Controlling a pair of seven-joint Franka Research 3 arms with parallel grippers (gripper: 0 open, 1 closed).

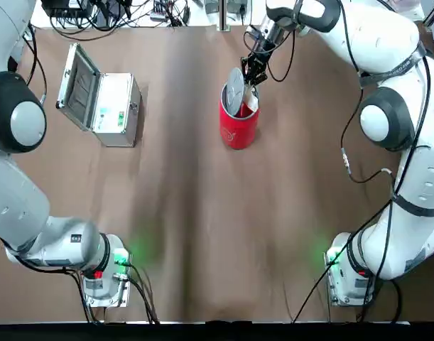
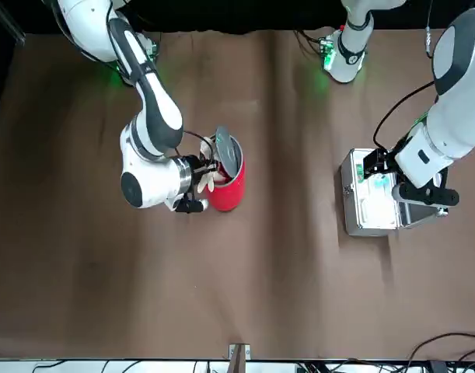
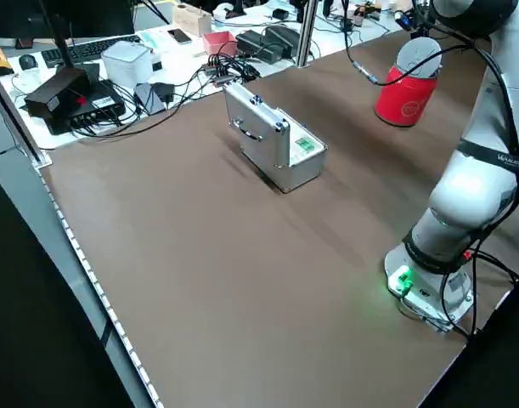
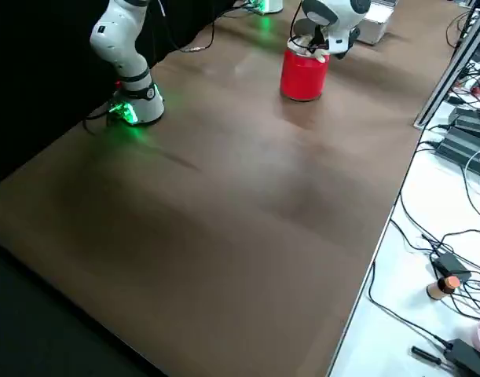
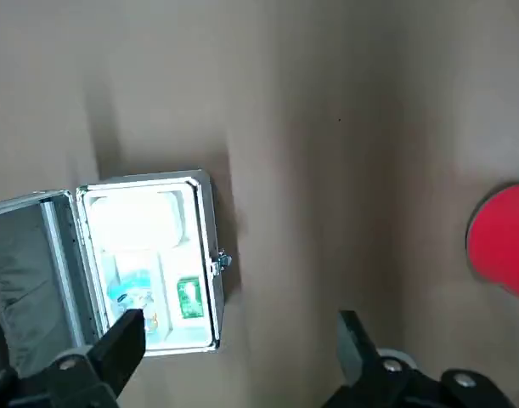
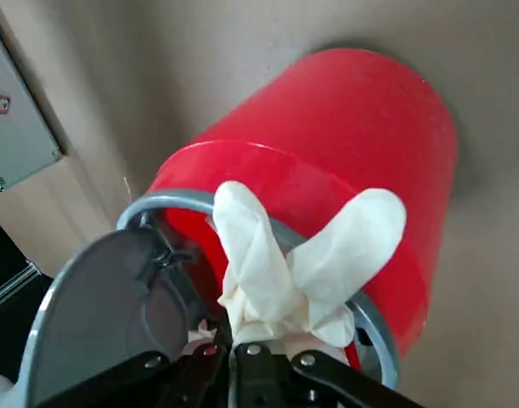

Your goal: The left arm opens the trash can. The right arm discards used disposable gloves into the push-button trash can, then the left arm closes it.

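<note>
The red trash can (image 1: 238, 129) stands at the far middle of the table with its round grey lid (image 1: 234, 88) tipped up open. My right gripper (image 1: 253, 72) hovers just above the far rim, shut on the cream gloves (image 6: 295, 270). In the right wrist view two glove fingers drape over the can's rim (image 6: 371, 327), and the lid (image 6: 98, 327) stands up beside them. My left gripper (image 5: 239, 330) hangs open high above the silver case (image 5: 149, 255), well apart from the can (image 5: 507, 242).
The open silver case (image 1: 114, 106) with a green label sits at the far left of the table. Cables and desk equipment (image 3: 89, 85) lie beyond the table's far edge. Both arm bases (image 1: 103, 277) stand at the near edge.
</note>
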